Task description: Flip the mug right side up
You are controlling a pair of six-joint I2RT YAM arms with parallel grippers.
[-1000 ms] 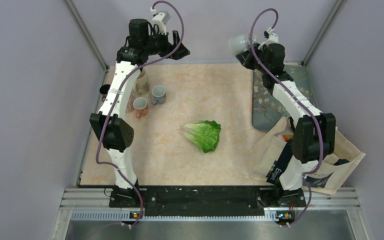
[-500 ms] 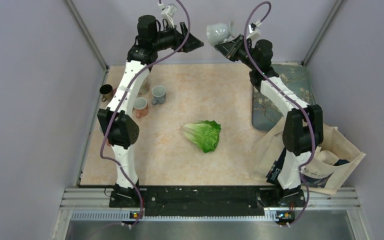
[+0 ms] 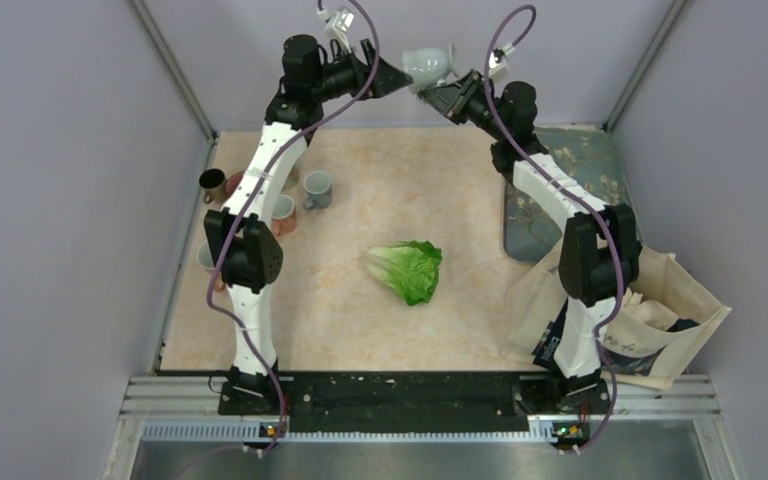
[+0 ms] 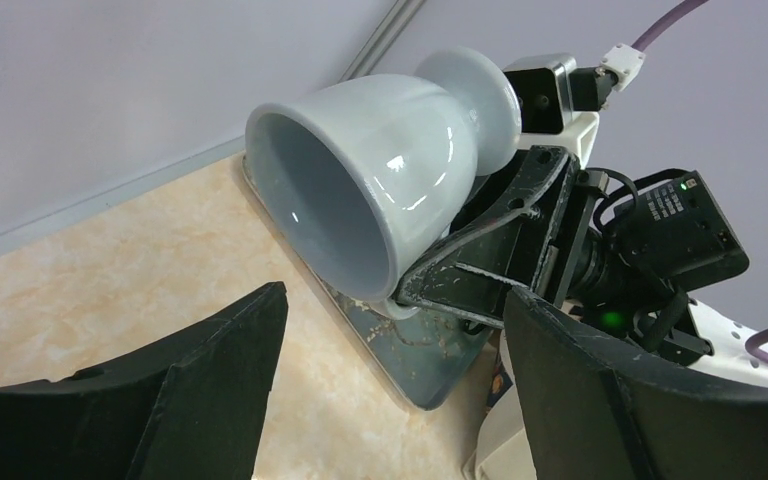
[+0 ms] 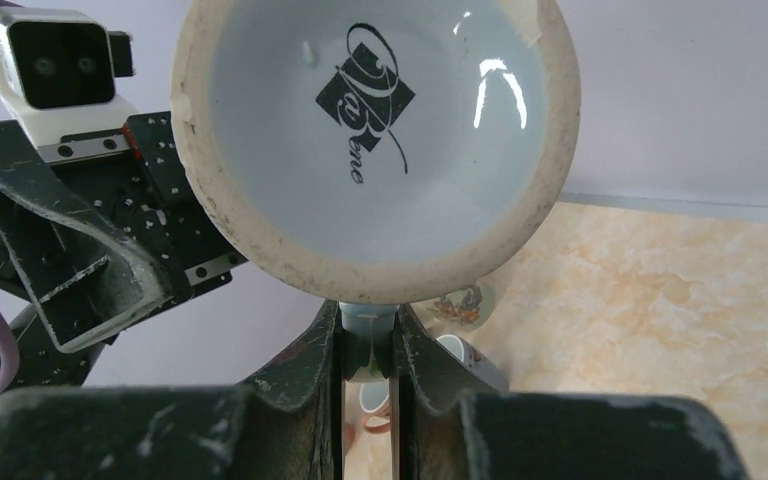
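Pale-grey mug (image 4: 390, 190) clenched by right pincer (image 5: 366, 335), worktop (image 4: 110, 290) far below it; left pincer (image 4: 395, 300) gaping beside its mouth (handover?), risks knocking it loose.

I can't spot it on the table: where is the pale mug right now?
In the top view the mug is aloft at the far centre, held by the right gripper, with the left gripper just beside it.
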